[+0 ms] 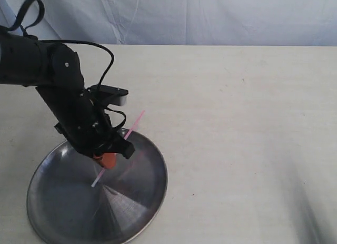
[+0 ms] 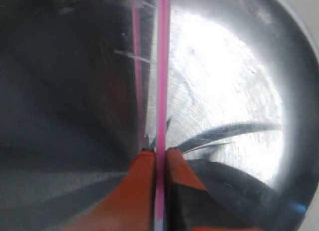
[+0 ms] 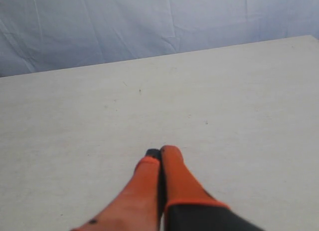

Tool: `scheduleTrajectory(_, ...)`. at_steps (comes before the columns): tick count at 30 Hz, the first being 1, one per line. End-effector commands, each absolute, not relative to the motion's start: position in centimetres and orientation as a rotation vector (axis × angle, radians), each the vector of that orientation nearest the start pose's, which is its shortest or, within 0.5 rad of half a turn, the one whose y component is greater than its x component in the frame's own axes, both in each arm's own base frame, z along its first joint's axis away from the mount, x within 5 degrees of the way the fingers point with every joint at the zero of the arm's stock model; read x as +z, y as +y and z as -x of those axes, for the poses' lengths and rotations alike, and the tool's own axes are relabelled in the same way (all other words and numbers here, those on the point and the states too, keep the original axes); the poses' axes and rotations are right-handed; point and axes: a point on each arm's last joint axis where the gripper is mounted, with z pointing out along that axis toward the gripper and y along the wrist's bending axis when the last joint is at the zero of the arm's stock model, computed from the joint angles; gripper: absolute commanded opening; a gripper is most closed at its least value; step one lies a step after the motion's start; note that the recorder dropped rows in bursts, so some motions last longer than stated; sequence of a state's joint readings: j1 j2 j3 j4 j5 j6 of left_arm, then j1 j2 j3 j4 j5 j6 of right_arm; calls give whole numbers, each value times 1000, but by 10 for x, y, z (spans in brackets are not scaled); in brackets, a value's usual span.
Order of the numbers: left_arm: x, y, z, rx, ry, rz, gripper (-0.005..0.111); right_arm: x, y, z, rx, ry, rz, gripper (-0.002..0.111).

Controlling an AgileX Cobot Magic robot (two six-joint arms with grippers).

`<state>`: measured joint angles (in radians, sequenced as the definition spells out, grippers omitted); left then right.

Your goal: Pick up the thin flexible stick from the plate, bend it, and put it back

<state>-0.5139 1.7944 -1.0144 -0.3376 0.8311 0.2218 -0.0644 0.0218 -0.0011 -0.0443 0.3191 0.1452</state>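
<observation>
Left fingers [image 2: 148, 166] pinched the thin flexible stick [image 1: 136, 123] above the plate [image 1: 152, 199], one end past the rim. Right fingers [image 3: 172, 163], pressed together, hung over bare surface [image 1: 242, 123].

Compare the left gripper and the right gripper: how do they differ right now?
The left gripper clamps the pink stick; the right gripper holds nothing. The left gripper is over the steel plate; the right gripper is over the table. Both are orange and shut.
</observation>
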Motion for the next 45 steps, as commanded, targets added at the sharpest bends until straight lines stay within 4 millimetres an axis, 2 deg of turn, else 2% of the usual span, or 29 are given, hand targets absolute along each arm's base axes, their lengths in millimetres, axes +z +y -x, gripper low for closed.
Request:
scheduleTrajectory(1,184,-173,-255,-431,2927,-832,0,184,-5,-55,1,1805,-157,-1)
scheduleTrajectory(8,217,-171,-246,-498,2818,-866,0,187,-5,-56,0,1771,-150,-1)
scheduleTrajectory(12,234,-176,-239,-646,2714,-913,0,205,-4,-58,18,1572,-134,-1)
scheduleTrajectory(14,240,-180,-236,-723,2666,-945,0,218,-4,-57,160,1415,-242,-1)
scheduleTrajectory(18,247,-183,-231,-810,2611,-993,0,240,-12,-50,699,1021,-655,-1)
scheduleTrajectory(19,248,-183,-230,-819,2607,-1006,0,242,-14,-49,788,952,-719,-1)
scheduleTrajectory(22,247,-185,-227,-865,2592,-1020,0,243,-14,-49,935,903,-796,-1)
scheduleTrajectory(26,245,-187,-222,-942,2560,-1048,0,242,-7,-50,1039,931,-788,-1)
scheduleTrajectory(27,245,-188,-219,-972,2549,-1072,0,242,2,-50,1095,998,-717,-1)
scheduleTrajectory(30,247,-189,-218,-1005,2529,-1079,0,242,18,-59,1123,1227,-610,-1)
scheduleTrajectory(32,250,-189,-217,-1025,2518,-1078,0,249,28,-69,1104,1382,-514,6)
scheduleTrajectory(34,254,-189,-215,-1027,2502,-1076,0,257,39,-87,1137,1518,-395,26)
scheduleTrajectory(35,258,-189,-214,-1040,2477,-1083,0,260,46,-101,1178,1608,-337,40)
scheduleTrajectory(37,263,-189,-212,-1054,2452,-1082,0,263,52,-124,1222,1718,-279,51)
scheduleTrajectory(41,269,-187,-209,-1052,2425,-1092,0,270,61,-166,1314,1773,-113,55)
scheduleTrajectory(43,270,-187,-208,-1054,2421,-1105,0,270,63,-182,1313,1792,-77,55)
scheduleTrajectory(45,270,-187,-207,-1058,2417,-1113,0,267,67,-191,1308,1814,-44,55)
